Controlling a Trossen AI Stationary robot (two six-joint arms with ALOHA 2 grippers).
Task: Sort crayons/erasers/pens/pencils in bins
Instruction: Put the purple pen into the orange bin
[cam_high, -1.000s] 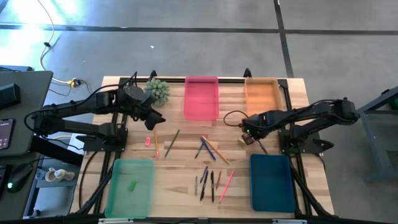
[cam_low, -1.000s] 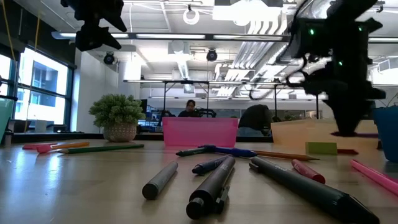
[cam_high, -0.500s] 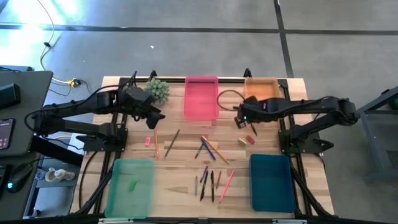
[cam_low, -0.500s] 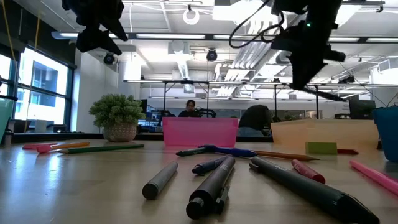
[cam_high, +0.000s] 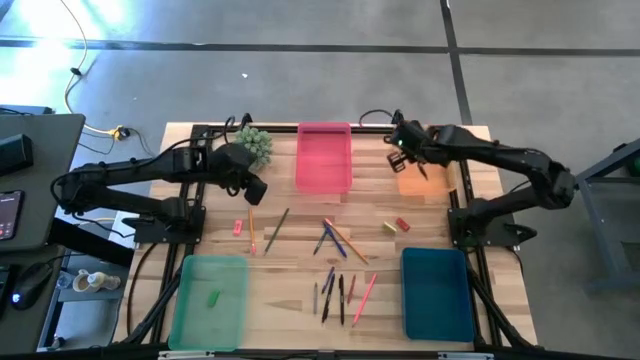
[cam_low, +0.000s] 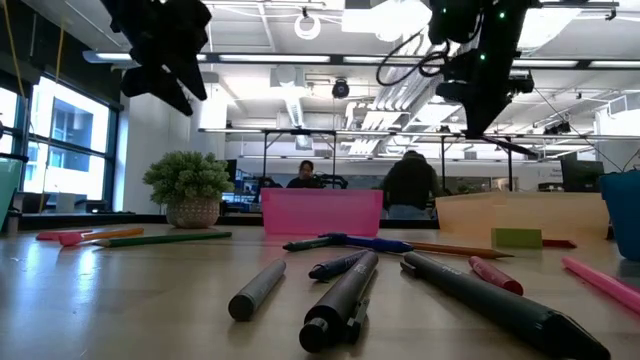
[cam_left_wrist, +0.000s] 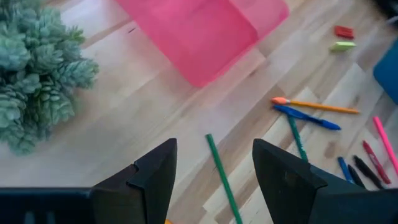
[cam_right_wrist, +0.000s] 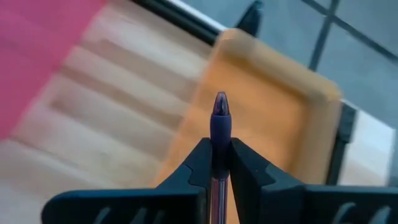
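The right gripper (cam_right_wrist: 220, 163) was clamped on a purple pen (cam_right_wrist: 219, 124), held above the orange bin (cam_high: 424, 160) at the table's far right. The left gripper (cam_left_wrist: 211, 171), jaws spread and empty, hovered near the plant (cam_high: 253, 145), seemingly over a green pencil (cam_left_wrist: 222, 179).

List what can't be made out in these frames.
- Pen in right gripper: lower part hidden by the fingers, right wrist view.
- Orange bin: inside partly covered by the right arm, high view.
- Green bin: small green item too small to name, high view.
- Green pencil: end cut off by the frame edge, left wrist view.
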